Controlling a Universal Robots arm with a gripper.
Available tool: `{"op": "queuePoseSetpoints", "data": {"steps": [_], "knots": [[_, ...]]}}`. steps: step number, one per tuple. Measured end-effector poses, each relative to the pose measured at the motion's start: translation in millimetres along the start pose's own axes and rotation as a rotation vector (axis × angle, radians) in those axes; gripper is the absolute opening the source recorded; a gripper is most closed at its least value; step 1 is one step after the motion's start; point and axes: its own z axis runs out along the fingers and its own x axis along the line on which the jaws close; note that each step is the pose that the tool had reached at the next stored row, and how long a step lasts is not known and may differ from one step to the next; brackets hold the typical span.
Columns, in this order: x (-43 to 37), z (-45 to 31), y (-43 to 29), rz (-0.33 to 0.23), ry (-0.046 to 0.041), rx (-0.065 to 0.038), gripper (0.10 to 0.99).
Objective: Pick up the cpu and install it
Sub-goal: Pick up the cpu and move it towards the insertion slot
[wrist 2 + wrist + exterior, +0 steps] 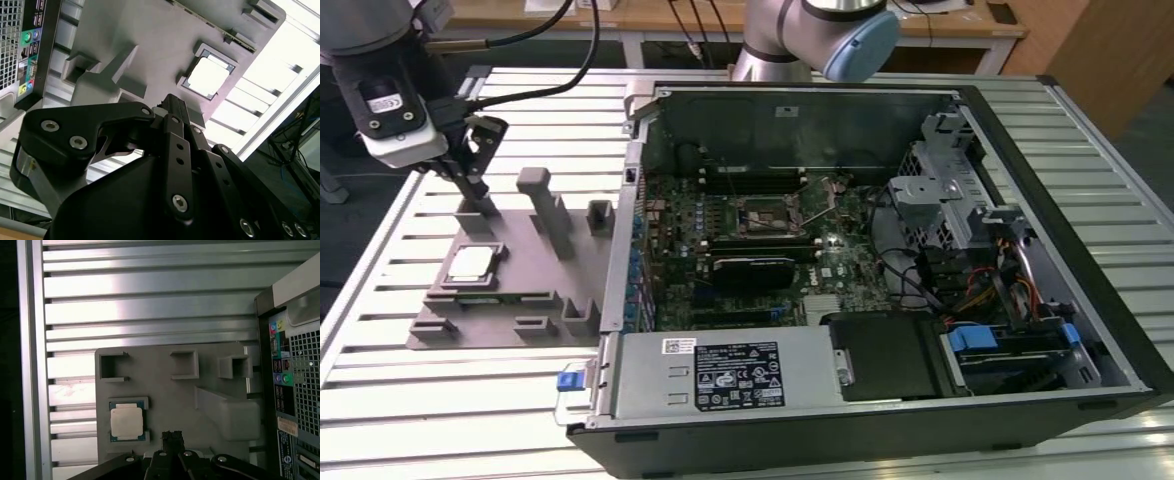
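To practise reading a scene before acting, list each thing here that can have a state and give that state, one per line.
cpu: lying flat in its recess on the fixture, not gripped.
gripper: jaws shut, empty, over the fixture near the cpu.
fixture: flat on the table, beside the case.
computer case: on its side, side panel off, inside open to view.
socket: dark centre, no cpu in it.

Open computer case (854, 440) lies on its side on a slatted metal table (440, 420), green motherboard (674, 290) facing up (black socket (762, 213) mid-board). A grey fixture plate (523, 275) sits just beside the case, on the exterior view's left.
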Motion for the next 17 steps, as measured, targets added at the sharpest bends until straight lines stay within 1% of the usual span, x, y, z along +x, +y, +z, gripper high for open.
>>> {"op": "queuePoseSetpoints", "data": {"steps": [11, 14, 17], "knots": [[0.9, 0.4, -0.1, 0.0, 0.0, -0.001, 0.106], [3.8, 1.1, -0.3, 0.0, 0.0001, -0.001, 0.106], [10.0, 2.9, -0.9, 0.0, 0.0001, -0.001, 0.106]]}}
